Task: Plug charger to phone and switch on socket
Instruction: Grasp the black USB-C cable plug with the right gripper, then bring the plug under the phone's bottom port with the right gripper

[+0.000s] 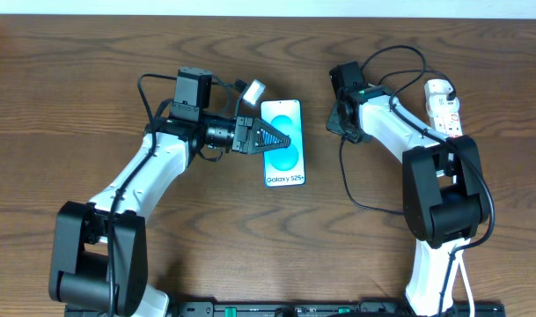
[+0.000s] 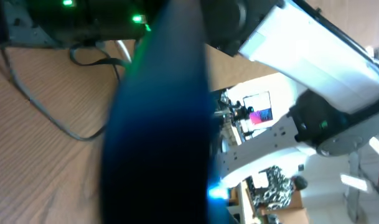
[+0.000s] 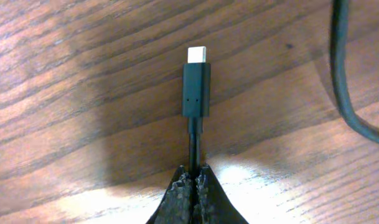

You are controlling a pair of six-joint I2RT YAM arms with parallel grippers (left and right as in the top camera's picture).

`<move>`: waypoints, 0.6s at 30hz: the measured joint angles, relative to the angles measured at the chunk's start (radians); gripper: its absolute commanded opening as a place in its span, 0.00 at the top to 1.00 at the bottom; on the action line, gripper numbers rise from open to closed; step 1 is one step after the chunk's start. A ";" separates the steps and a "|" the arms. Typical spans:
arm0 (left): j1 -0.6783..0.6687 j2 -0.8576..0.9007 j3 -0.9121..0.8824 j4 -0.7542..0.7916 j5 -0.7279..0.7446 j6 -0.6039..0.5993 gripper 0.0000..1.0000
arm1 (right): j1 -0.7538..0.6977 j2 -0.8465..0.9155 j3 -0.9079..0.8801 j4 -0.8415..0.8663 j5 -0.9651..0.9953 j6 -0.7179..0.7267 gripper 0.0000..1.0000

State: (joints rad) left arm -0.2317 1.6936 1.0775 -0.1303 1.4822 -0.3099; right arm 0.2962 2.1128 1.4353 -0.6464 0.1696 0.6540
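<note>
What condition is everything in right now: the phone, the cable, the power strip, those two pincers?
phone: screen lit, facing up.
charger: tip free, not in phone.
socket: switch state unreadable.
right pincer: shut on charger.
left pincer: over phone, grip unclear.

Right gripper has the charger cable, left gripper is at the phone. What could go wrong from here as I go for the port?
1. The right gripper pinches the charger on its thin cable behind the plug, not on the plug body, so the tip may swivel or buckle when pushed in.
2. The left wrist view is blocked in the middle by something dark and blurred, so it likely won't help align the tip with the phone.
</note>
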 measured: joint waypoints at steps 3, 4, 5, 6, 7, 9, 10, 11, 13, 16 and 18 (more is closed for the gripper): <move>0.000 0.000 0.000 0.000 -0.047 -0.069 0.93 | -0.005 -0.003 0.001 -0.005 -0.039 -0.053 0.99; 0.000 0.000 0.000 0.000 -0.067 -0.098 0.92 | -0.007 -0.006 0.000 -0.009 -0.062 -0.072 0.99; 0.000 0.000 0.000 0.000 -0.087 -0.130 0.93 | -0.011 -0.010 -0.002 -0.014 -0.096 -0.097 0.99; 0.000 0.000 0.000 0.000 -0.105 -0.159 0.93 | -0.012 -0.013 -0.004 -0.016 -0.115 -0.110 0.99; 0.000 0.000 0.000 0.000 -0.130 -0.196 0.93 | -0.015 -0.020 -0.010 -0.023 -0.155 -0.133 0.99; 0.000 0.000 0.000 0.016 -0.157 -0.254 0.93 | -0.019 -0.036 -0.025 -0.042 -0.240 -0.186 0.99; 0.000 0.000 0.000 0.029 -0.166 -0.281 0.93 | -0.019 -0.047 -0.036 -0.055 -0.277 -0.210 0.99; 0.000 0.000 0.000 0.051 -0.174 -0.311 0.93 | -0.021 -0.057 -0.046 -0.071 -0.306 -0.231 0.99; 0.000 0.000 0.000 0.116 -0.182 -0.370 0.93 | -0.024 -0.087 -0.062 -0.104 -0.346 -0.270 0.99; 0.000 0.000 0.001 0.262 -0.188 -0.485 0.92 | -0.041 -0.196 -0.074 -0.173 -0.391 -0.332 0.99; 0.000 0.000 0.000 0.369 -0.198 -0.564 0.93 | -0.064 -0.294 -0.074 -0.226 -0.410 -0.361 0.99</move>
State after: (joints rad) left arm -0.2317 1.6936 1.0771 0.2382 1.2842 -0.8742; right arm 0.2321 1.8183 1.3617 -0.8726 -0.2401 0.2932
